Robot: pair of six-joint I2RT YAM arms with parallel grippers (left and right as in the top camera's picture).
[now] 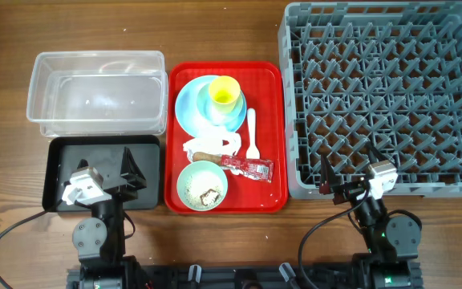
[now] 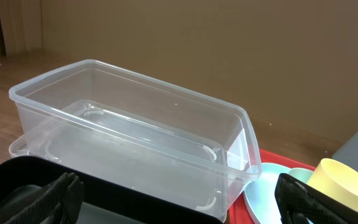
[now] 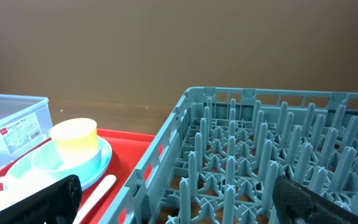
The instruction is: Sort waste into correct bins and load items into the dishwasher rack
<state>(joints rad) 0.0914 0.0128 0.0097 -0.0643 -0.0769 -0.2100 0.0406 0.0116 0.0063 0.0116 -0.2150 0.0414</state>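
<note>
A red tray (image 1: 273, 120) holds a yellow cup (image 1: 224, 93) in a light blue bowl on a blue plate (image 1: 187, 104). In front of them lie crumpled white paper (image 1: 211, 145), a red sauce packet (image 1: 248, 167) and a pale green bowl (image 1: 202, 185) with rice grains and a brown scrap. The clear tub (image 1: 96, 92) and black tray (image 1: 62, 164) stand left, the grey dishwasher rack (image 1: 387, 96) right. My left gripper (image 1: 131, 172) hangs open over the black tray, holding nothing. My right gripper (image 1: 349, 175) is open over the rack's near left corner, also holding nothing.
A white plastic spoon (image 1: 252, 132) lies on the red tray beside the plate. The left wrist view looks across the clear tub (image 2: 135, 124) toward the cup (image 2: 344, 180). The right wrist view shows the rack's upright pegs (image 3: 260, 149) and the cup (image 3: 74, 140).
</note>
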